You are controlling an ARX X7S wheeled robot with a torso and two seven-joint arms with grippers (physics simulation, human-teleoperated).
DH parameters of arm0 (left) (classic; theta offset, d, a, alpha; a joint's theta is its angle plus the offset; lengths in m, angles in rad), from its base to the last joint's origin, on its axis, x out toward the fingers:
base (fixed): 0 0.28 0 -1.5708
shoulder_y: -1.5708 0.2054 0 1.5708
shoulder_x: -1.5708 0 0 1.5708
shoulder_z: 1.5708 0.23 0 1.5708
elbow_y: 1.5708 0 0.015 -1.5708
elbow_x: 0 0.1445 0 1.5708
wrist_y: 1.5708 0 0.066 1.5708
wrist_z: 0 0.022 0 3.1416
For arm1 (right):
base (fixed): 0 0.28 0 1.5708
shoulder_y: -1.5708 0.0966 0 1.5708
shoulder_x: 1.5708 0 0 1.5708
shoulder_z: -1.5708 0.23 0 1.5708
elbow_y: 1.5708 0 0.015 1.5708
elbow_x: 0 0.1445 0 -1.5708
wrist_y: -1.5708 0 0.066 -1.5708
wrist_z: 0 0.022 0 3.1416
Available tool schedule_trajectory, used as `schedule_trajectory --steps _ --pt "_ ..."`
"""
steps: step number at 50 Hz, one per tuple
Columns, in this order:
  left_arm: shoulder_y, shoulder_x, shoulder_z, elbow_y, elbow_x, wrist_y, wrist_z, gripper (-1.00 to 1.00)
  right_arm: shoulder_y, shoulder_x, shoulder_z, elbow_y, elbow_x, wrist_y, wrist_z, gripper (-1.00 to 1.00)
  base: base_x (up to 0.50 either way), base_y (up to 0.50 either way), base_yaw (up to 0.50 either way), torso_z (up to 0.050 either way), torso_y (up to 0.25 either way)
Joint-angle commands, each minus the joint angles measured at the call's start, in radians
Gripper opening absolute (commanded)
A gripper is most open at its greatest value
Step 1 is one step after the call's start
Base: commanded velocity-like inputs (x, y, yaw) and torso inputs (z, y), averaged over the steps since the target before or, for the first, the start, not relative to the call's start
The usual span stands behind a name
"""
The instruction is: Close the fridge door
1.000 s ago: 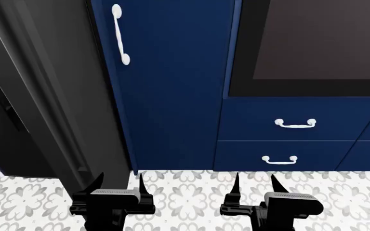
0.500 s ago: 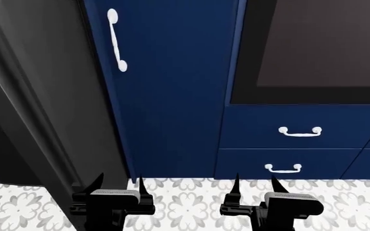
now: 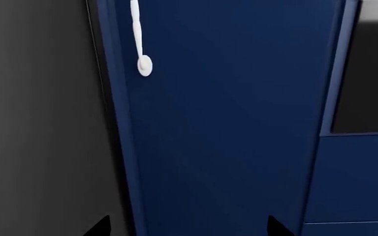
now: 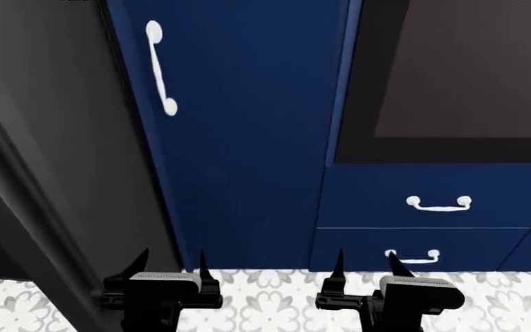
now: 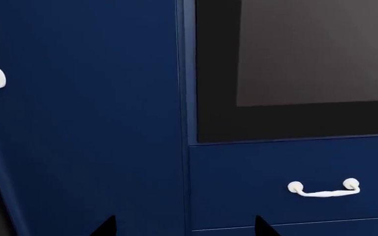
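The fridge door [image 4: 72, 138] is a tall glossy black panel at the head view's left, standing beside the navy cabinet; its white inner lining does not show. The left wrist view has the fridge door [image 3: 38, 123] as a dark grey face along one side. My left gripper [image 4: 171, 259] is open and empty, low in front of the door's lower edge and short of touching it. My right gripper [image 4: 366, 259] is open and empty too, in front of the navy drawers. Only the dark fingertips of the left gripper [image 3: 187, 226] and the right gripper [image 5: 184, 226] show in the wrist views.
A tall navy cabinet door [image 4: 247, 138] with a white handle [image 4: 160, 69] stands right of the fridge door. Further right is a dark oven window [image 4: 469, 69] above two navy drawers [image 4: 431, 235] with white handles. A patterned tile floor [image 4: 265, 290] lies under the grippers.
The view has moved closer to the cabinets: the white handle and the drawers have slid down the frame and the fridge door fills more of the left. Both grippers keep their pose.
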Motion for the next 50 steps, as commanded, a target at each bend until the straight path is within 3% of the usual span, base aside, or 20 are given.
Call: schedule_trajectory --steps 1,50 --pt "-0.001 -0.003 0.005 0.0 -0.004 0.001 -0.004 1.0 0.001 0.004 -0.004 0.001 0.004 -0.001 0.004 1.0 0.22 0.0 0.0 0.0 0.0" --pt "-0.007 -0.016 0.023 -0.005 -0.02 0.008 -0.017 1.0 0.007 0.017 -0.023 0.009 0.018 -0.012 0.022 1.0 0.22 0.0 0.0 0.0 0.0"
